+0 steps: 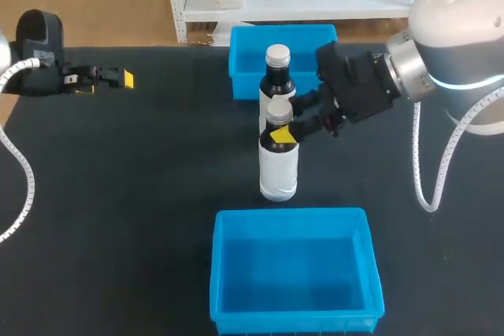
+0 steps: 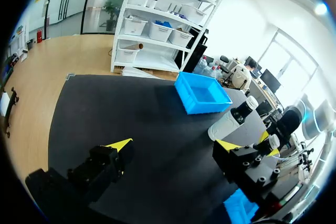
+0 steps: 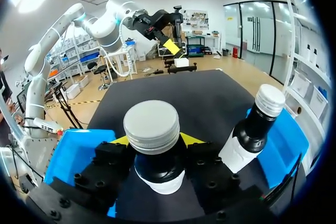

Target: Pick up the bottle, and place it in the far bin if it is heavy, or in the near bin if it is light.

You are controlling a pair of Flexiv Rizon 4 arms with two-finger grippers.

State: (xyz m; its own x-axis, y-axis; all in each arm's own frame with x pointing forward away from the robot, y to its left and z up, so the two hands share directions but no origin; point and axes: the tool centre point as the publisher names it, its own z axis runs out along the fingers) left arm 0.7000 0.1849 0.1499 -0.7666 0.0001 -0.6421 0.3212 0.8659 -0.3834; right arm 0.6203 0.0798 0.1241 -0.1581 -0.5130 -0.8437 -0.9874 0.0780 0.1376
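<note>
Right wrist view has the bottle (image 3: 153, 129) square in its middle. Its grey cap and dark neck rise between the right fingers (image 3: 191, 140), whose yellow tips press against the neck from two sides, so they hold the bottle just under the cap. From the head view the bottle stands upright about midway between the table's far and near edges. It has a white body below a dark shoulder. Whether its base rests on the table (image 1: 118, 194) or hangs just above it, I cannot tell.

A second bottle (image 1: 277, 76) of the same kind stands upright just behind the held one, toward the far edge, and is apart from the fingers. Behind it the far bin (image 1: 244, 45), blue and open-topped, sits at the middle of the table's far edge. The near bin (image 1: 291, 273), also blue, sits at the middle of the near edge, in front of the held bottle, with a strip of bare black table between them.

The right arm (image 1: 457, 60) comes in from the table's right edge and reaches across to the bottle's neck.

The left fingers (image 2: 119, 144) hover near the table's far left corner, well apart from both bottles and both bins. They are spread wide, with only table showing between their yellow tips.
</note>
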